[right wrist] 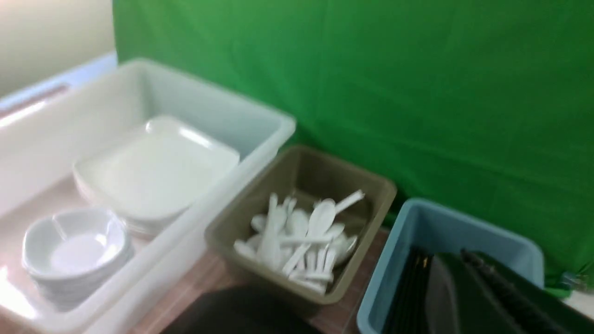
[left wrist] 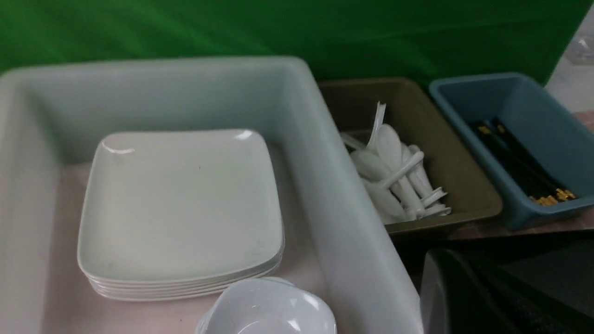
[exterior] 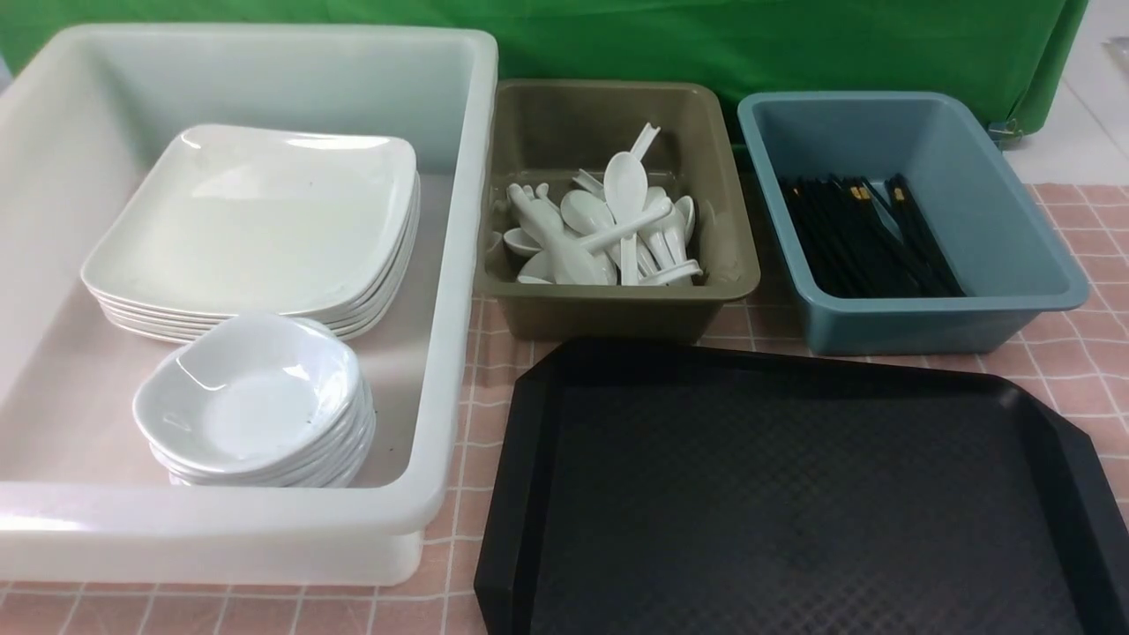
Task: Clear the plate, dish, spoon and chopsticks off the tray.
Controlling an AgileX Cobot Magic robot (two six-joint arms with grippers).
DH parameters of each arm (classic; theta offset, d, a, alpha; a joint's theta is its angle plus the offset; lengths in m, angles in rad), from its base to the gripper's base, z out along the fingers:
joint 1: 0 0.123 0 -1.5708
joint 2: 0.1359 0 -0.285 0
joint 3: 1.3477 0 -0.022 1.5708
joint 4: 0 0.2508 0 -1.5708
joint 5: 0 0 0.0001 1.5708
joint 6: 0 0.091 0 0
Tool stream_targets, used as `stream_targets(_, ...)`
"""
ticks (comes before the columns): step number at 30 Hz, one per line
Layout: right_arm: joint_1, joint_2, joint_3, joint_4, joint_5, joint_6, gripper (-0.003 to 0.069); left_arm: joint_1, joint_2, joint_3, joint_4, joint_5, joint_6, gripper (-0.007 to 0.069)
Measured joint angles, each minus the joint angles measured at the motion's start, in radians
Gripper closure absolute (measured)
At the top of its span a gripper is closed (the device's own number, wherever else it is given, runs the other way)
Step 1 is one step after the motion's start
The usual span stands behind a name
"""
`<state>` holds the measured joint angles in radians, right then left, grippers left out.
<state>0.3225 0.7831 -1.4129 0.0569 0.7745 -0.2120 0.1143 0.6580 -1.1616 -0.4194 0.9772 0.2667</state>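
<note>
The big black diamond-textured plastic tray [exterior: 794, 494] lies bare; plate [exterior: 256, 220] and dish [exterior: 251, 401] are stacked in the white tub [exterior: 459, 265], spoon [exterior: 622, 190] in the olive tub [exterior: 617, 309], chopsticks [exterior: 869, 238] in the blue tub [exterior: 926, 322]. Clearing is judged complete. Both hands are closed, holding nothing; only retreat is called for.

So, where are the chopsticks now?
In the front view the chopsticks lie in the blue tub, far right, beside the olive tub and behind the tray.
</note>
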Motion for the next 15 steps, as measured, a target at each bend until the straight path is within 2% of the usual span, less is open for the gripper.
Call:
stream_targets(1, 0.0, -0.025, 0.015, -0.003, -0.024, 0.004, 0.0626, 0.0, -0.012, 0.005, 0.0, 0.0, 0.0, 0.062)
stream_targets(2, 0.0, -0.153, 0.181, -0.024, -0.166, 0.058, 0.0626, 0.0, -0.122, 0.062, 0.0, 0.005, 0.0, 0.062)
stream_targets(3, 0.0, -0.166, 0.217, -0.027, -0.181, 0.071, 0.0626, 0.0, -0.132, 0.075, 0.0, 0.005, 0.0, 0.062)
stream_targets(4, 0.0, -0.244, 0.327, -0.034, -0.291, 0.105, 0.0626, 0.0, -0.196, 0.117, -0.001, -0.001, 0.0, 0.062)
stream_targets(5, 0.0, -0.257, 0.345, -0.034, -0.291, 0.111, 0.0626, 0.0, -0.205, 0.132, -0.001, -0.002, 0.0, 0.062)
stream_targets(6, 0.0, -0.371, 0.49, -0.036, -0.433, 0.151, 0.0626, 0.0, -0.267, 0.187, -0.001, -0.023, 0.0, 0.062)
stream_targets(11, 0.0, -0.632, 0.873, -0.038, -0.775, 0.172, 0.0626, 0.0, -0.398, 0.386, -0.004, -0.091, 0.008, 0.062)
stream_targets(15, 0.0, -0.76, 1.033, -0.038, -0.947, 0.181, 0.0625, 0.0, -0.44, 0.495, -0.021, -0.141, 0.015, 0.062)
